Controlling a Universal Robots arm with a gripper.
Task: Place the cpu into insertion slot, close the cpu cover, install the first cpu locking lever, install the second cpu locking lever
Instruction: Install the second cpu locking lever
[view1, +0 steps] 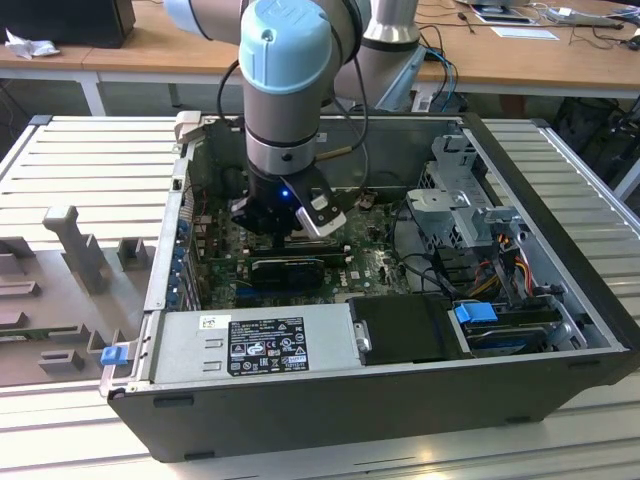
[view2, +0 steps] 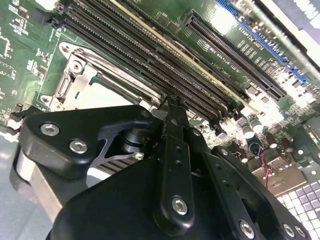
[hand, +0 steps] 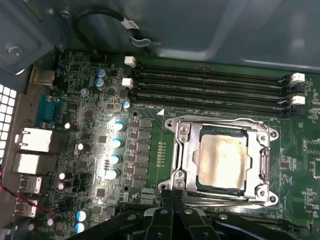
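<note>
The cpu (hand: 221, 159) already lies in the insertion slot (hand: 187, 161) with the cpu cover (hand: 265, 165) down around it. The end effector (hand: 172, 197), fingers pressed together and empty, hovers at the socket's edge; judging so, a locking lever step is in hand, needing precise hooking.

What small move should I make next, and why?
Probably nudge the gripper down a touch onto the lever at the cover edge it sits over. The cpu already lies seated with the cover down around it, so locking looks like what remains. The closed fingertips are right at that edge. I cannot tell whether the lever is already hooked.
</note>
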